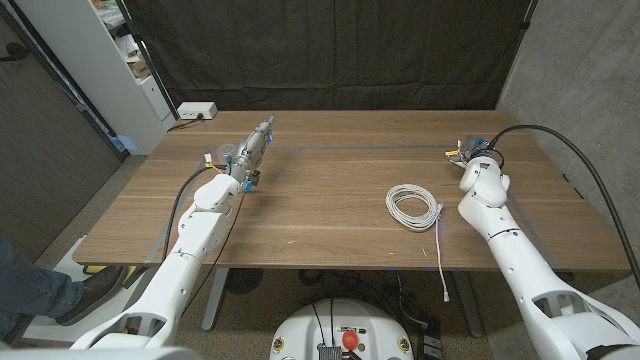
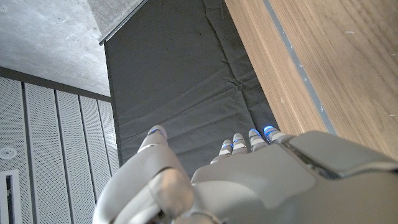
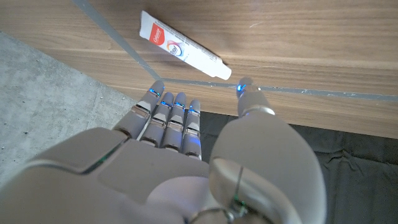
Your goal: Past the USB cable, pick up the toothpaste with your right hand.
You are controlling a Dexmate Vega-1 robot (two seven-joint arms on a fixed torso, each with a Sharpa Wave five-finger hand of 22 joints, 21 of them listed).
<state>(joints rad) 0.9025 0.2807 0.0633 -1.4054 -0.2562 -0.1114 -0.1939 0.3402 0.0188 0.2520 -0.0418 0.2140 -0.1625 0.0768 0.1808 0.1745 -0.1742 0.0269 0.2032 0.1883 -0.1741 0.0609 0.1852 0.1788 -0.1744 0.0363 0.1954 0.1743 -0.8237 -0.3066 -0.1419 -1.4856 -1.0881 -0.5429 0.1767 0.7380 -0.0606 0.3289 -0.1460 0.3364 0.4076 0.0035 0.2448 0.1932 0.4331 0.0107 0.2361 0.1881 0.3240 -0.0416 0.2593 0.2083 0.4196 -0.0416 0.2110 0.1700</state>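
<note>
The toothpaste (image 3: 183, 46), a white tube with a red and blue logo and a white cap, lies on the wooden table (image 1: 330, 180) just beyond the fingertips (image 3: 171, 102) of my right hand (image 3: 199, 155). That hand (image 1: 478, 165) hovers near the table's far right part, fingers stretched out, thumb apart, holding nothing. The white USB cable (image 1: 413, 207) lies coiled to the hand's left and nearer me. My left hand (image 1: 250, 152) is at the far left of the table with its fingers stretched out and nothing in them.
One end of the USB cable trails (image 1: 441, 255) toward the table's front edge. A white power strip (image 1: 197, 111) sits at the far left corner. A white shelf (image 1: 100, 60) stands at left. A person's leg and shoe (image 1: 50, 295) show at the bottom left.
</note>
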